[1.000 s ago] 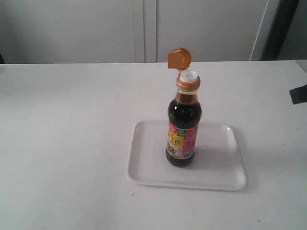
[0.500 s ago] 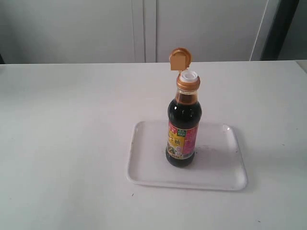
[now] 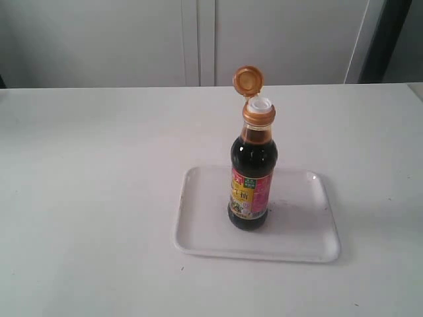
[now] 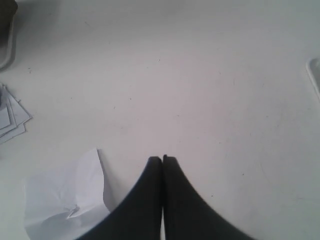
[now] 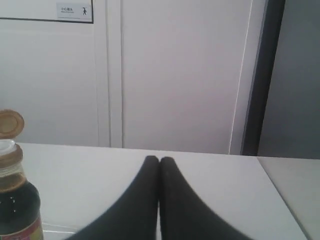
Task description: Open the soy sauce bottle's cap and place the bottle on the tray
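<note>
The soy sauce bottle (image 3: 252,178) stands upright in the middle of the white tray (image 3: 304,241). Its golden-orange cap (image 3: 248,80) is flipped up on its hinge, and the white spout (image 3: 260,104) is bare. The right wrist view catches the bottle (image 5: 12,200) and its raised cap (image 5: 10,123) at the frame's edge. My right gripper (image 5: 159,160) is shut and empty, well away from the bottle. My left gripper (image 4: 162,159) is shut too, hovering over bare tabletop. Neither gripper appears in the exterior view.
A crumpled white paper (image 4: 65,197) lies beside the left gripper, and a small stack of papers (image 4: 10,115) lies farther off. The tray's corner (image 4: 315,72) shows at that view's edge. White cabinet doors (image 3: 198,39) stand behind the table.
A second ago a dark part of the right arm showed at the exterior view's right edge; it has left the frame. The cap is still flipped up on its hinge. The bottle has not moved.
</note>
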Controlling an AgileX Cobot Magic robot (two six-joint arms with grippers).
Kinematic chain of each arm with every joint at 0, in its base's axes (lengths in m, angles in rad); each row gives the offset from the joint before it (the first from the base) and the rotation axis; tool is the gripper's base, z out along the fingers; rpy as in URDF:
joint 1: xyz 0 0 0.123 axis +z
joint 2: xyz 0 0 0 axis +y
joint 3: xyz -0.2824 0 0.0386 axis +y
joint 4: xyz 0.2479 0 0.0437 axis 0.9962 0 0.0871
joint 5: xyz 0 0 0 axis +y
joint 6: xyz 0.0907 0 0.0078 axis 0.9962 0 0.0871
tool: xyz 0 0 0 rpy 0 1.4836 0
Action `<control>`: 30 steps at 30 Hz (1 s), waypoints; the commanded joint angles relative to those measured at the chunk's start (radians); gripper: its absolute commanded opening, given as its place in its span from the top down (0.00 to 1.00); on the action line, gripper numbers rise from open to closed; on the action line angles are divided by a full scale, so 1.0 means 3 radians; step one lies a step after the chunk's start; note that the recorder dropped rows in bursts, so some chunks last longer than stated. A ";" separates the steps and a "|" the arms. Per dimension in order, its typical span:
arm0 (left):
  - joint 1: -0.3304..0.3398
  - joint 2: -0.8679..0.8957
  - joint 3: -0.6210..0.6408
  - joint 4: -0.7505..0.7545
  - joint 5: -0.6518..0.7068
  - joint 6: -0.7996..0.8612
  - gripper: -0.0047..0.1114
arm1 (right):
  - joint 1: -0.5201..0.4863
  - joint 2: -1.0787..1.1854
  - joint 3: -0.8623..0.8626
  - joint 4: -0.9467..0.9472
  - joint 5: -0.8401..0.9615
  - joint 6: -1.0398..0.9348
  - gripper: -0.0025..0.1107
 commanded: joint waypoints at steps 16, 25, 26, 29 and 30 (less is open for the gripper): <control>0.0012 -0.0585 0.0181 -0.0016 -0.0221 -0.0093 0.96 | -0.0003 -0.0208 0.0220 0.0062 -0.0019 -0.0014 0.98; 0.0012 -0.0585 0.0181 -0.0016 -0.0229 -0.0093 0.96 | -0.0003 -0.0208 0.0220 0.0062 -0.0019 -0.0014 0.98; 0.0012 -0.0585 0.0181 -0.0040 -0.0217 -0.0093 0.96 | -0.0003 -0.0208 0.0220 0.0062 -0.0019 -0.0014 0.98; 0.0012 -0.0585 0.0181 -0.0161 -0.0223 0.0221 0.96 | -0.0003 -0.0208 0.0220 0.0062 -0.0019 -0.0014 0.98; 0.0012 -0.0585 0.0189 -0.0307 -0.0231 0.0520 0.96 | -0.0003 -0.0208 0.0220 0.0062 -0.0019 -0.0014 0.98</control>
